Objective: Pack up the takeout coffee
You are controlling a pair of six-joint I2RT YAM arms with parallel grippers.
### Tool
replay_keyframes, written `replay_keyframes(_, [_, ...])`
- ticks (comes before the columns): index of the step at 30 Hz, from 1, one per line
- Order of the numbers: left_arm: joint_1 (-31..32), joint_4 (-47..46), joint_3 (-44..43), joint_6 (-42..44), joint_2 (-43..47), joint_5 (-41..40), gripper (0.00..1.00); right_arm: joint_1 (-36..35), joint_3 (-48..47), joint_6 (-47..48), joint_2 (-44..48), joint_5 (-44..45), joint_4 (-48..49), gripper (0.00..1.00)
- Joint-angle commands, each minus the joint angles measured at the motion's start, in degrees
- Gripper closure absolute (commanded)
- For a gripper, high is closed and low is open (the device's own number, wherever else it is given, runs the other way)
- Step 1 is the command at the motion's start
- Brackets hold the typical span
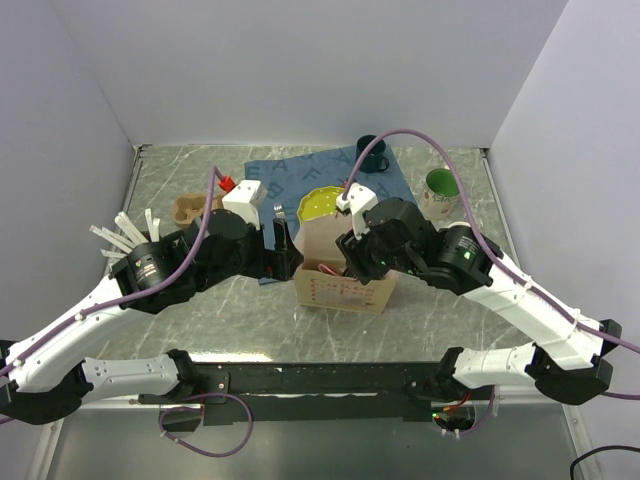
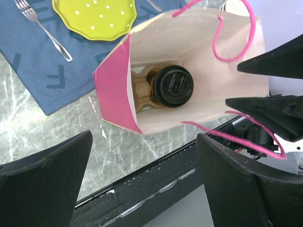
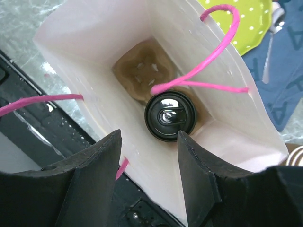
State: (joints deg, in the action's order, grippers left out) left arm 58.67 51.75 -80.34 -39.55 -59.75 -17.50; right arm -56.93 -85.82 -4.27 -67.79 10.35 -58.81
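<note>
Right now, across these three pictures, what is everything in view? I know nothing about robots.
table: one, grey marble
paper bag: one, pale with pink handles, near middle of table
takeout coffee: one, brown cup, black lid, inside the bag
cup carrier: one, brown, bag's bottom
placemat: one, blue, far middle
plate: one, yellow-green, on placemat
fork: one, silver, on placemat beside plate
dark mug: one, dark green, placemat's far edge
light mug: one, light green inside, right of placemat
white camera housing: one, on the left robot arm
another cup carrier: one, tan, far left
white sticks: several, left edge
left end effector: one, black, open, by the bag's left side
right end effector: one, black, open, above the bag
</note>
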Motion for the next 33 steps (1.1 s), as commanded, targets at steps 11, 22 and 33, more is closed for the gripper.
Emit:
replay_keyframes(11, [-0.23, -2.44, -4.21, 3.6, 0.51, -2.98, 0.03, 2.08, -8.39, -1.44, 0.29, 2.57, -0.61, 0.43])
replay_keyframes(22, [-0.14, -4.71, -9.66, 6.06, -1.34, -4.47, 0.03, 1.99, -20.78, -7.77, -0.24, 7.49, -7.72, 0.41])
replay_keyframes(33, [-1.02, -6.59, -13.34, 7.21, -2.74, -13.95, 0.03, 2.0, -17.9, -21.21, 7.22, 9.78, -17.66, 0.0])
